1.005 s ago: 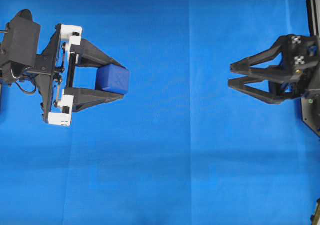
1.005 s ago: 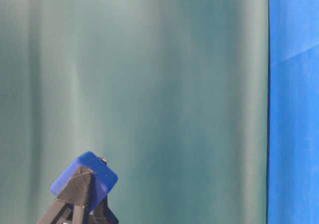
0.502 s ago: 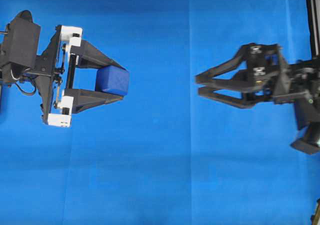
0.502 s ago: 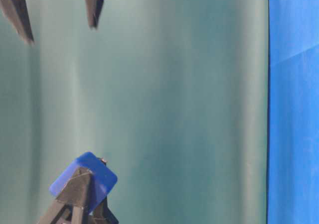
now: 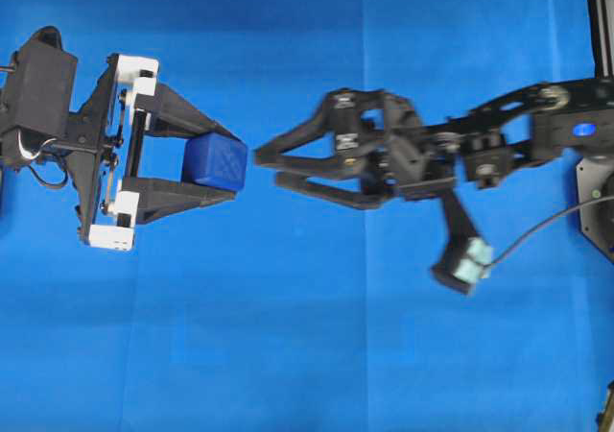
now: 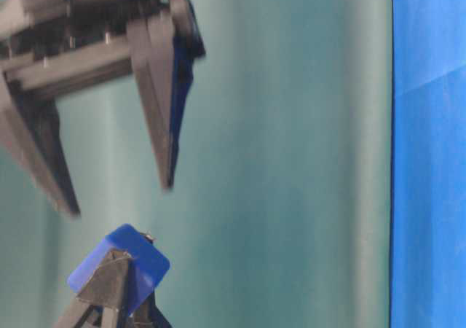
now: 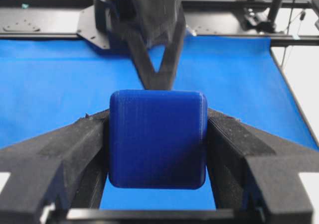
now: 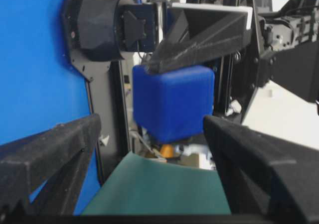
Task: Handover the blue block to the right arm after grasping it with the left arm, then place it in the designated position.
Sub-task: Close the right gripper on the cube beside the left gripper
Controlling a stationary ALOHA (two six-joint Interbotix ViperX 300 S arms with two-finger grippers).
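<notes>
The whole work surface is covered by a blue cloth (image 5: pixel 317 355), on which faint straight fold lines are seen crossing from edge to edge in the overhead view. In the table-level view a dull green backdrop (image 6: pixel 291 160) is seen filling most of the frame, with the cloth as a blue band along the right edge. Beyond the far edge of the cloth, a black metal frame (image 7: pixel 45 27) with rails and brackets is shown by the left wrist view, and pale surroundings are seen beside it at the right. The right arm (image 5: pixel 499 144) is stretched from the right edge toward the middle of the cloth and is blurred; a pale grey-green part (image 5: pixel 468 259) is carried below its wrist. The left arm (image 5: pixel 43 106) is seen at the left edge of the cloth. The right gripper (image 5: pixel 264 163) is spread wide with nothing between its black fingers (image 8: pixel 259 164), whose tips are placed just beside the blue block (image 5: pixel 217 160) without touching it. The left gripper (image 5: pixel 228 158), marked by white pieces (image 5: pixel 129 72) at its finger bases, is closed about halfway on the blue block, which is held clamped between the fingertips above the left half of the cloth, clear of the surface.
</notes>
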